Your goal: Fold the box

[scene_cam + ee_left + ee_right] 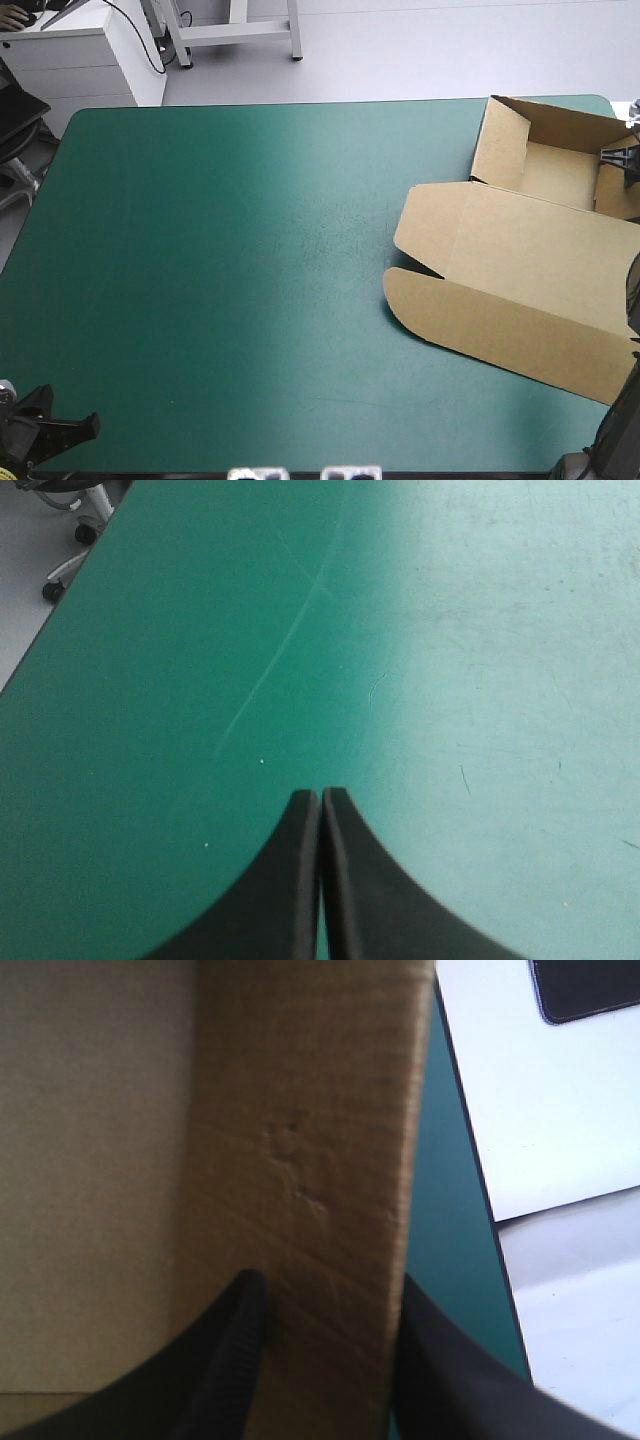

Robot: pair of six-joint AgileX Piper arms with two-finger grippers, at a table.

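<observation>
- Presently the brown box of cut board (520, 270) lies at the far right corner of the table with the teal-green cover (220, 260). Its tray has raised walls and sits toward the far edge; its lid is flat toward the near edge.
- The right gripper of two black curved fingers (330, 1295) stands astride the tray wall nearest the table's right edge and is opening.
- To do this step well, I judge the wall should be brought fully upright and pressed home, without dragging the box over the table's right edge.
- The left gripper (321, 795), pressed together and empty, is at the table's near left corner.
- The wall's foot and any tabs are hidden, and the box's right side is cut off.
</observation>
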